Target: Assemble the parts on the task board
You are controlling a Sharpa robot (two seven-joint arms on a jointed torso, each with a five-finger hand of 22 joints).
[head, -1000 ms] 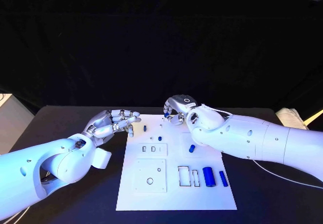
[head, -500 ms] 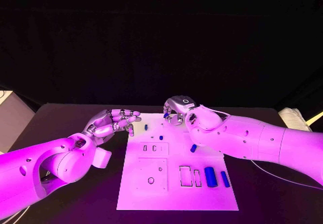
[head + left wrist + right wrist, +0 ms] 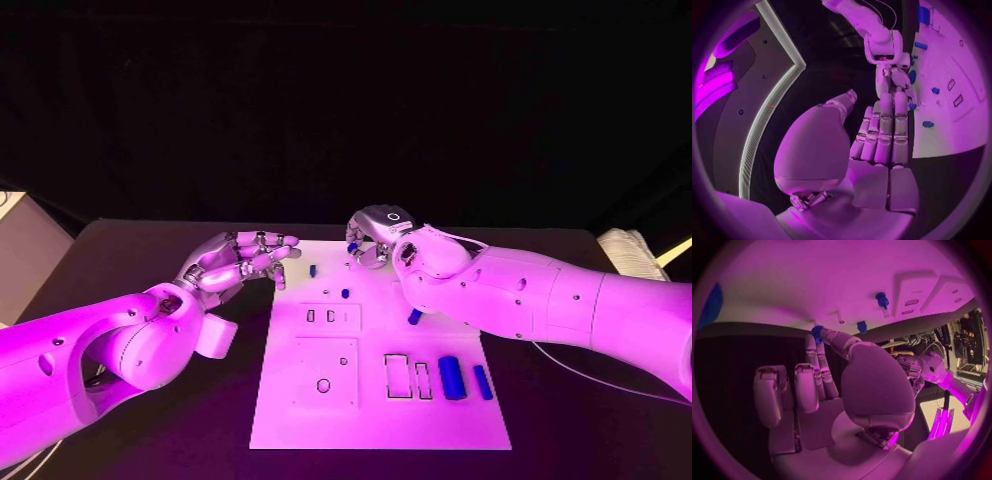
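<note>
Seating the small blue gear at the board's far edge

Working outward across the task board (image 3: 378, 420): at 4 o'clock lie two blue cylinders (image 3: 451, 378), at centre a blue peg (image 3: 345, 293). At 12 o'clock our right robot hand (image 3: 372, 238) pinches a small blue gear (image 3: 817, 332) in its fingertips; we judge it should come down upright, square over its seat. Our left robot hand (image 3: 238, 263) hovers at 10 o'clock off the desk (image 3: 130, 260), fingers together, empty.

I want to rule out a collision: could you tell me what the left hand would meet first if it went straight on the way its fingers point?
Probably the right hand, which pinches a small blue part above the task board's far edge; the depth between the hands is unclear.
</note>
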